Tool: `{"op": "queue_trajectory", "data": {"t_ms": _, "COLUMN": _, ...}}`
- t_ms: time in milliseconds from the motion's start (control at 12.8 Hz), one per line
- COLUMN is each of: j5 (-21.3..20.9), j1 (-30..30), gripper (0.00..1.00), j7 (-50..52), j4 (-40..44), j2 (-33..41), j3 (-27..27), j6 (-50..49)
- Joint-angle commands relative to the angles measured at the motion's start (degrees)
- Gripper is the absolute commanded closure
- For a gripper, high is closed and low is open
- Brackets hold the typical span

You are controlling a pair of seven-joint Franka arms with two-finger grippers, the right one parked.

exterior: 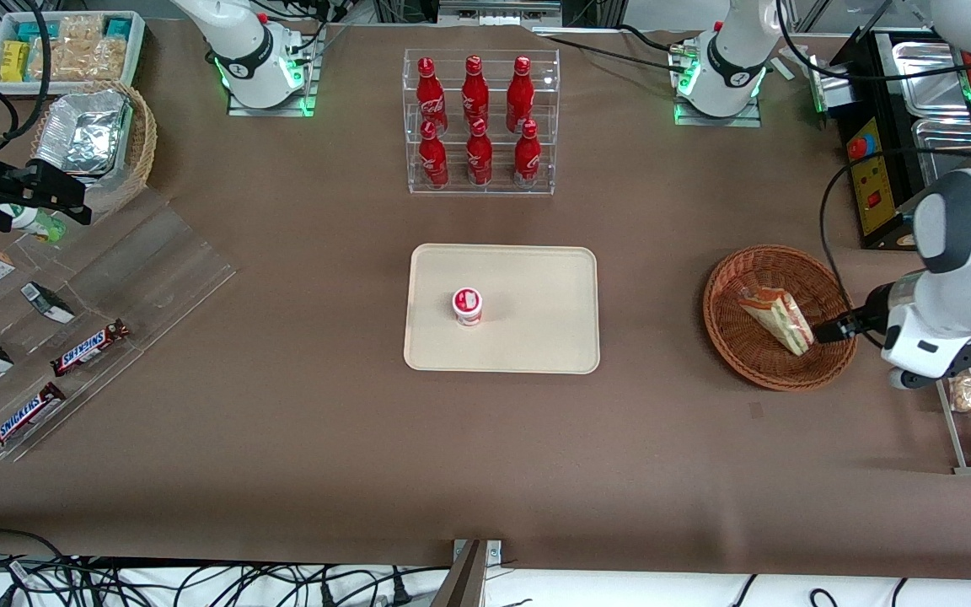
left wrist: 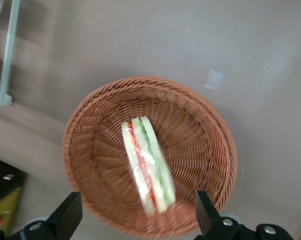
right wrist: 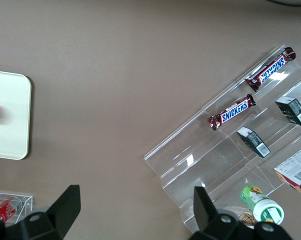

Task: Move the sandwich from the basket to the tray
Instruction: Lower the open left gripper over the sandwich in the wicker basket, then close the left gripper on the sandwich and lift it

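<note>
My gripper (left wrist: 135, 217) hangs wide above the basket (left wrist: 90, 150); I should straddle the sandwich (left wrist: 148, 165) across its faces, then lower.

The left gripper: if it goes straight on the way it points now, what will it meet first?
Probably the sandwich in the basket: the open left gripper points down at it, fingers either side. Depth is unclear.

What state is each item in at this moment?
Triangular wedge sandwich: on its edge in the basket, ungripped.
Round reddish-brown wicker basket: holding only the sandwich.
Flat cream-beige tray: carrying one small red-and-white cup, upright.
Left gripper: open, above the basket.
</note>
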State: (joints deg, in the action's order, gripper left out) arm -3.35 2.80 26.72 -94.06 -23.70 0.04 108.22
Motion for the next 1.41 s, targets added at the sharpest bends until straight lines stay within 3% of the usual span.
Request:
{"op": "queue_trajectory", "data": {"t_ms": 0, "j5": -0.08, "j1": -0.25, "gripper": 0.0, "j7": 10.15, "j4": -8.21, "j2": 1.55, "j3": 0.14, "j6": 8.2}}
{"op": "queue_trajectory", "data": {"t_ms": 235, "j5": -7.1, "j1": -0.78, "gripper": 0.0, "j7": 20.09, "j4": -15.08, "j2": 1.46, "j3": -0.3, "j6": 16.21}}
{"op": "queue_trajectory", "data": {"t_ms": 626, "j5": -7.38, "j1": -2.61, "gripper": 0.0, "j7": 26.17, "j4": -17.9, "j2": 1.11, "j3": -1.09, "j6": 17.72}}
{"op": "queue_trajectory", "data": {"t_ms": 1017, "j5": -10.98, "j1": -3.68, "gripper": 0.0, "j7": 31.64, "j4": -20.02, "j2": 0.32, "j3": -1.27, "j6": 19.83}}
{"op": "queue_trajectory", "data": {"t_ms": 1174, "j5": -12.3, "j1": -3.68, "gripper": 0.4, "j7": 31.64, "j4": -20.02, "j2": 0.15, "j3": -1.27, "j6": 19.75}}
{"op": "queue_trajectory", "data": {"t_ms": 1252, "j5": -12.82, "j1": -3.59, "gripper": 0.55, "j7": 31.55, "j4": -20.02, "j2": 0.14, "j3": -1.27, "j6": 19.74}}
{"op": "queue_trajectory", "data": {"t_ms": 1330, "j5": -13.35, "j1": -3.59, "gripper": 0.65, "j7": 31.11, "j4": -20.02, "j2": 0.14, "j3": -1.27, "j6": 19.66}}
